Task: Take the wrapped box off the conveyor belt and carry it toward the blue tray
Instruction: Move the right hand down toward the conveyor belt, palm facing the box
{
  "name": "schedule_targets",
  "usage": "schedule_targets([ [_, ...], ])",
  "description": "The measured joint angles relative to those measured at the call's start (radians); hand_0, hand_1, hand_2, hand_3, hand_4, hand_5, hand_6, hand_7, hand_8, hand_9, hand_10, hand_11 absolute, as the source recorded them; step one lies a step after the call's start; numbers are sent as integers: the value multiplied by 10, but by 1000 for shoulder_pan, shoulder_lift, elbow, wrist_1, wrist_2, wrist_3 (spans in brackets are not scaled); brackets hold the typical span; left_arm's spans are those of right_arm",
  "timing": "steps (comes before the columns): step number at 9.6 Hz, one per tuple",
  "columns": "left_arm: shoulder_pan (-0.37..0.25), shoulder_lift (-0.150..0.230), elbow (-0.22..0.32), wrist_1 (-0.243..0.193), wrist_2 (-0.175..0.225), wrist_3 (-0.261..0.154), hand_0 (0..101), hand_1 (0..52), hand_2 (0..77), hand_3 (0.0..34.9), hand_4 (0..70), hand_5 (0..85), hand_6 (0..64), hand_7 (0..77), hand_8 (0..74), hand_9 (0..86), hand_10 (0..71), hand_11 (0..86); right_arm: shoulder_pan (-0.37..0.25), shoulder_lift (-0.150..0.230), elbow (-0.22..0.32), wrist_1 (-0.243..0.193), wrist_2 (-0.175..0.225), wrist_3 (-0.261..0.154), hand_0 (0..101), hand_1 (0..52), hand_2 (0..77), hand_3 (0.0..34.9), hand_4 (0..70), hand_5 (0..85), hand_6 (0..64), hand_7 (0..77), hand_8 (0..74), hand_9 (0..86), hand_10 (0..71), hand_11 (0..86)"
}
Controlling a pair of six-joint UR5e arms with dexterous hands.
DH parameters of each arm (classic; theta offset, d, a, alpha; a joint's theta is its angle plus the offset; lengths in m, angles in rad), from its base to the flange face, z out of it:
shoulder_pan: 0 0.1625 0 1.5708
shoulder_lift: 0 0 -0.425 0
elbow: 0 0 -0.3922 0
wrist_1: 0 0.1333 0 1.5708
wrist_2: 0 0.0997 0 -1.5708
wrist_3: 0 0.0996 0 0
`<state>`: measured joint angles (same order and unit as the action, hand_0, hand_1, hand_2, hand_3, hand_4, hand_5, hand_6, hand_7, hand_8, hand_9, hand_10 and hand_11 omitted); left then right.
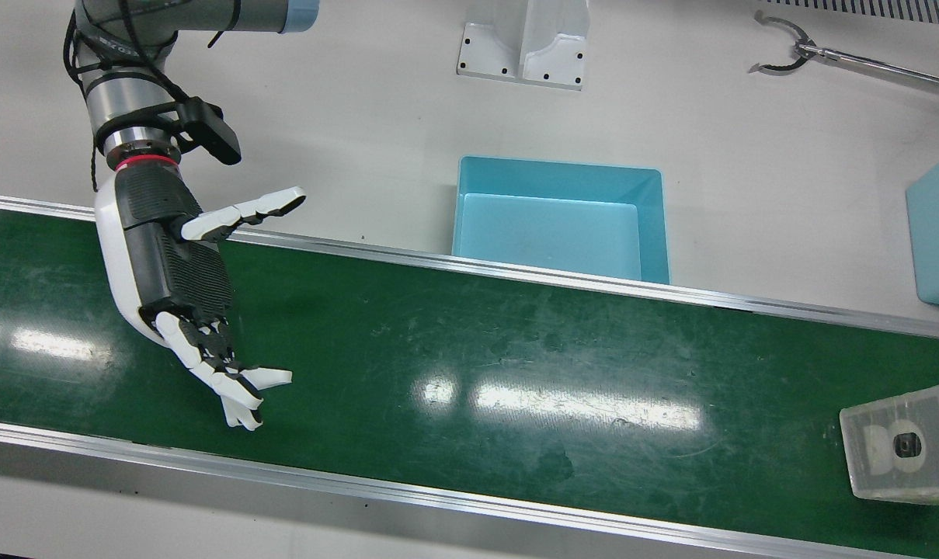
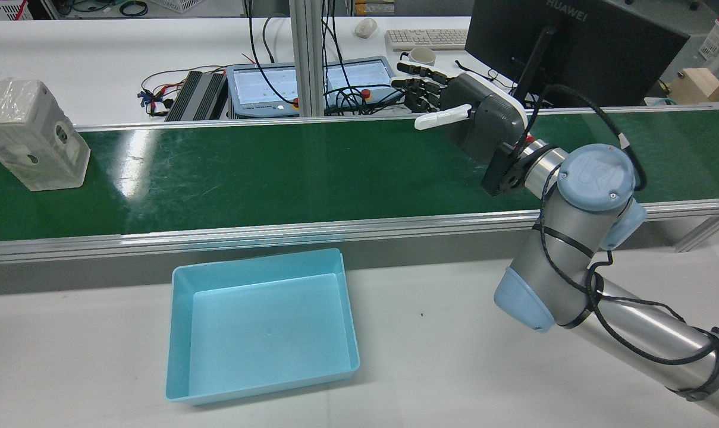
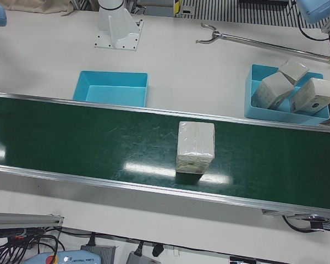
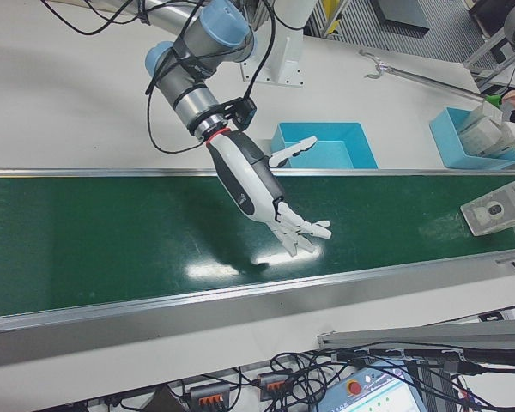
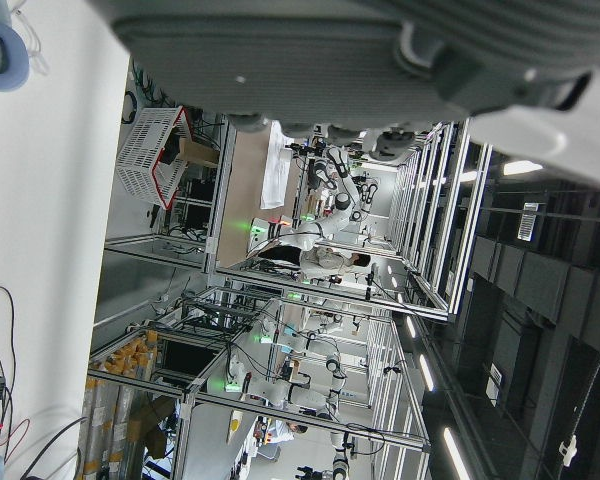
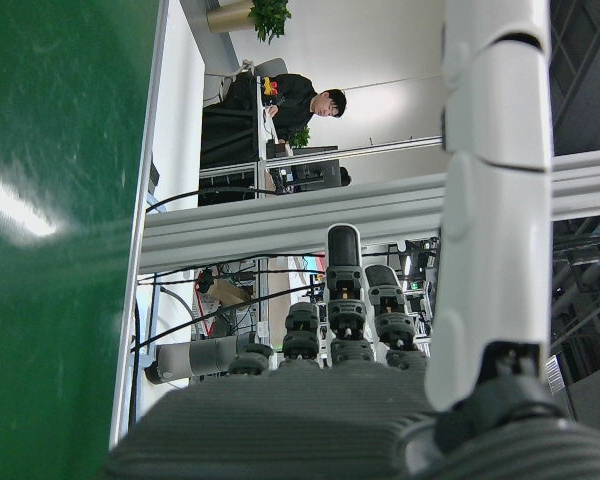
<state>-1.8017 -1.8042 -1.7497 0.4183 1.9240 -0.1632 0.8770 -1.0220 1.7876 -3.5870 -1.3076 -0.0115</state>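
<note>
We saw the green conveyor belt (image 1: 469,373) crossing the white worktop (image 1: 345,116), the empty blue tray (image 2: 264,324) just beside its rail. The right hand (image 1: 182,272) hovered over the belt, fingers (image 1: 236,388) spread, holding nothing. The wrapped box (image 2: 32,137) lay on the belt, well apart. The left hand's (image 5: 380,60) fingers: cannot tell.

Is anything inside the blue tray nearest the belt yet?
No. The blue tray shows a bare floor in the rear and front views. The wrapped box stands on the conveyor belt, away from the open right hand.
</note>
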Motion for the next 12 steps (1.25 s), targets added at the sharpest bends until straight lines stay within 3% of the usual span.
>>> schedule_targets([
  [2, 0, 0, 0, 0, 0, 0, 0, 0, 11, 0, 0, 11, 5, 5, 5, 5, 0, 5, -61, 29, -32, 20, 68, -4, 486, 142, 55, 0, 142, 136, 125, 267, 71, 114, 16, 44],
  [3, 0, 0, 0, 0, 0, 0, 0, 0, 11, 0, 0, 11, 5, 5, 5, 5, 0, 5, -75, 47, -61, 38, 86, -5, 493, 142, 65, 0, 158, 153, 142, 284, 49, 93, 16, 44],
  [4, 0, 0, 0, 0, 0, 0, 0, 0, 5, 0, 0, 11, 5, 5, 5, 5, 5, 5, -82, 73, -93, 53, 95, -6, 517, 175, 82, 0, 185, 180, 147, 295, 49, 93, 22, 54],
  [5, 0, 0, 0, 0, 0, 0, 0, 0, 11, 0, 0, 11, 5, 5, 5, 5, 5, 5, -84, 102, -124, 62, 99, -6, 519, 175, 82, 0, 185, 180, 164, 338, 76, 136, 44, 71],
  [9, 0, 0, 0, 0, 0, 0, 0, 0, 5, 0, 0, 11, 5, 5, 5, 5, 5, 5, -47, 206, -247, 86, 94, -17, 524, 175, 109, 0, 196, 202, 185, 387, 87, 164, 27, 60],
  [10, 0, 0, 0, 0, 0, 0, 0, 0, 5, 0, 0, 11, 5, 5, 5, 5, 5, 5, -38, 226, -277, 93, 93, -19, 516, 147, 120, 0, 207, 202, 185, 387, 87, 164, 27, 54],
  [11, 0, 0, 0, 0, 0, 0, 0, 0, 5, 0, 0, 11, 5, 5, 5, 5, 5, 5, -32, 239, -301, 104, 92, -20, 516, 153, 82, 0, 213, 202, 185, 387, 87, 164, 27, 44],
  [12, 0, 0, 0, 0, 0, 0, 0, 0, 5, 0, 0, 11, 5, 5, 5, 5, 0, 5, -29, 247, -318, 113, 91, -20, 490, 82, 16, 0, 185, 191, 169, 338, 60, 104, 27, 44],
])
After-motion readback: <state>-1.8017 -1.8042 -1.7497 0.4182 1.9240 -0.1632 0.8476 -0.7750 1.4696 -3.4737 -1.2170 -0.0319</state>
